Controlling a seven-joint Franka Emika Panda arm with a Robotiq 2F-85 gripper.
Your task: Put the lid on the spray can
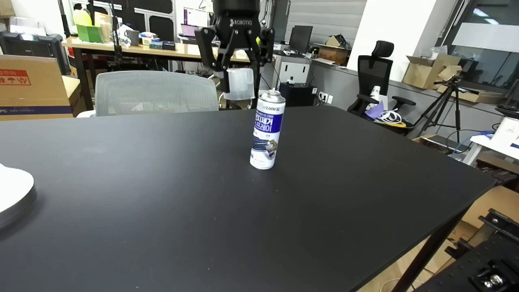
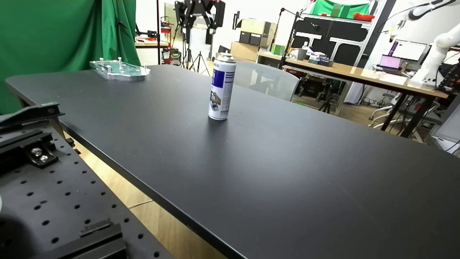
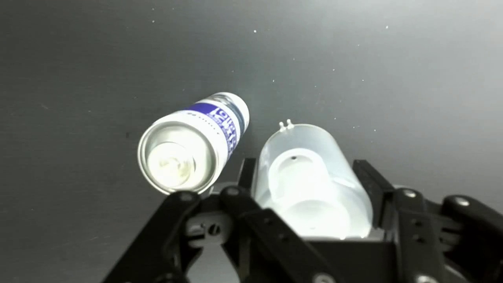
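The spray can (image 1: pixel 267 129) stands upright on the black table, white with a dark blue band; it also shows in an exterior view (image 2: pixel 221 88) and in the wrist view (image 3: pixel 192 137). Its top is bare. The lid (image 1: pixel 240 81) is a translucent whitish cap, held above table height beside the can's top. My gripper (image 1: pixel 241 87) is shut on the lid, with a finger on each side. In the wrist view the lid (image 3: pixel 314 141) sits between the fingers (image 3: pixel 302 173), right of the can and apart from it. In an exterior view the gripper (image 2: pixel 198 36) is high, and the lid blends into the pale background.
A rounded whitish object (image 1: pixel 14 188) lies at the table's left edge. A clear plate with posts (image 2: pixel 122 72) lies on the table. A mesh chair (image 1: pixel 156 93) stands behind the table. A black perforated platform (image 2: pixel 72 194) is beside the table edge.
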